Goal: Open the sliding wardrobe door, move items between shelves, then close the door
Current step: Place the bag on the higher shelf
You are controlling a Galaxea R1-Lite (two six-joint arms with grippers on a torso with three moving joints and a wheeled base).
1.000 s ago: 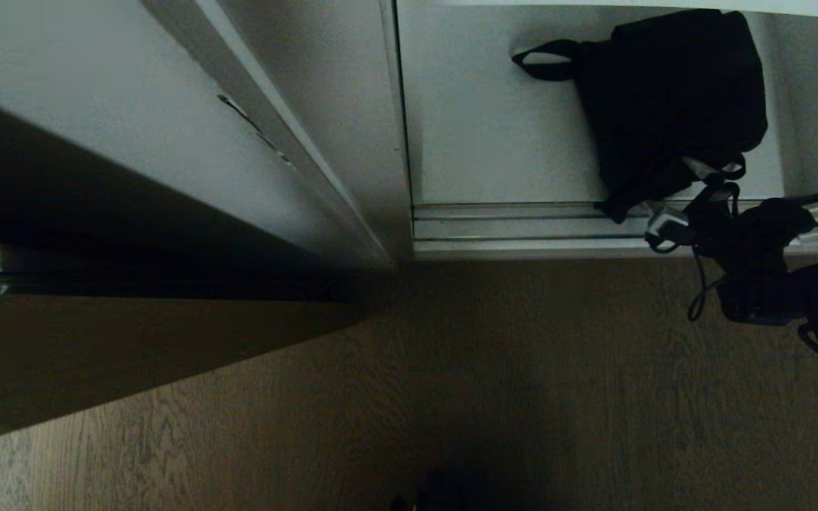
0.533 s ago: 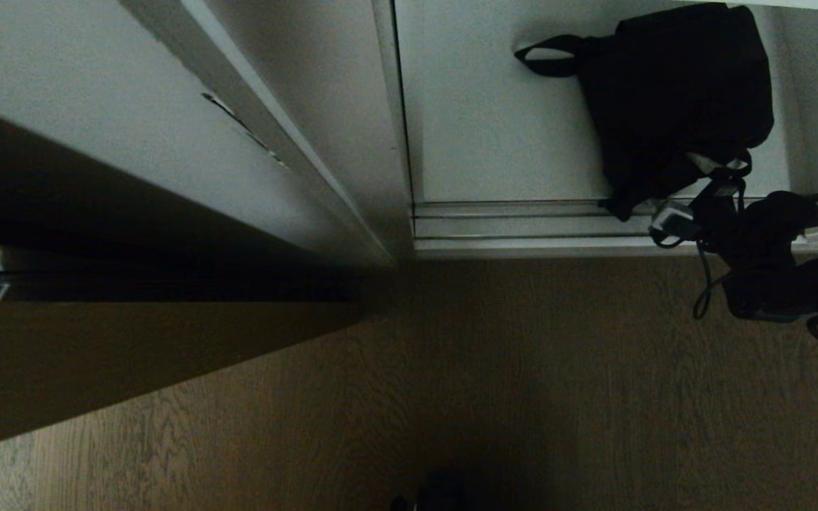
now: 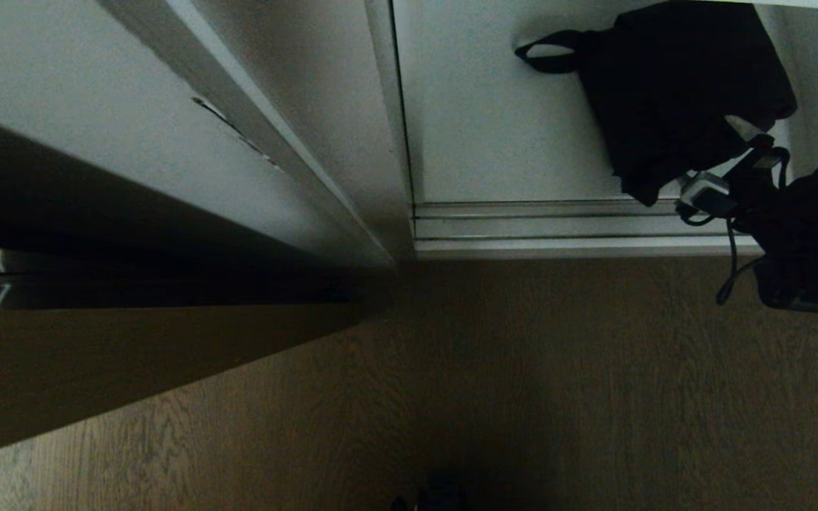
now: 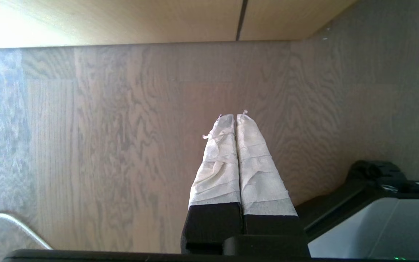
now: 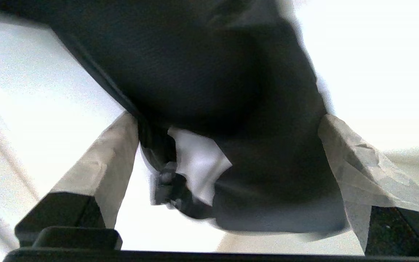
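black bundle (image 3: 679, 92): on white shelf (image 3: 494, 142), right side, near front edge by door track (image 3: 537, 227). right gripper (image 5: 227, 163): fingers spread wide either side of bundle's near corner, not clamped; looks set for pickup. left gripper (image 4: 235, 145): pressed closed, empty, parked over wood floor (image 4: 104, 145).
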